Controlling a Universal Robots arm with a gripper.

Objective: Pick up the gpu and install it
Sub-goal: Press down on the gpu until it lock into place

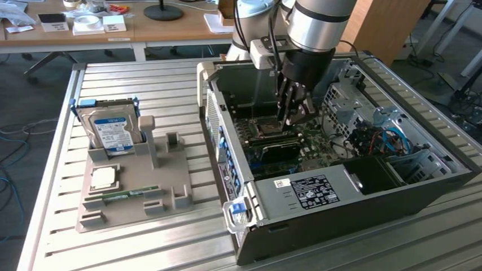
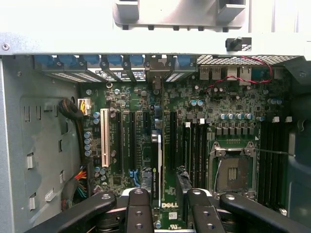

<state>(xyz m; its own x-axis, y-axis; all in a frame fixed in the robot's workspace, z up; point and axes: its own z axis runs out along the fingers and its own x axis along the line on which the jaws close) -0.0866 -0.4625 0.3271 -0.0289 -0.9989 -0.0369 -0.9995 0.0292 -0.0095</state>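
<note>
Ribbed metal workbench (image 1: 150, 84), open black computer case (image 1: 339, 197) on top. Gripper (image 2: 166, 195) inside, jaws apart astride thin black-edged gpu card (image 2: 156, 165), upright on green motherboard (image 2: 233, 107). Risk: half-seated card tilting under off-centre push.

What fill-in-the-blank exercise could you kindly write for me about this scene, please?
1. The claw hangs inside the open computer ____.
2. The hard drive stands in the grey holder on the exterior view's ____ side.
3. The gpu stands edge-on on the green ____, and the claw's jaws are open.
Missing words: case; left; motherboard.
</note>
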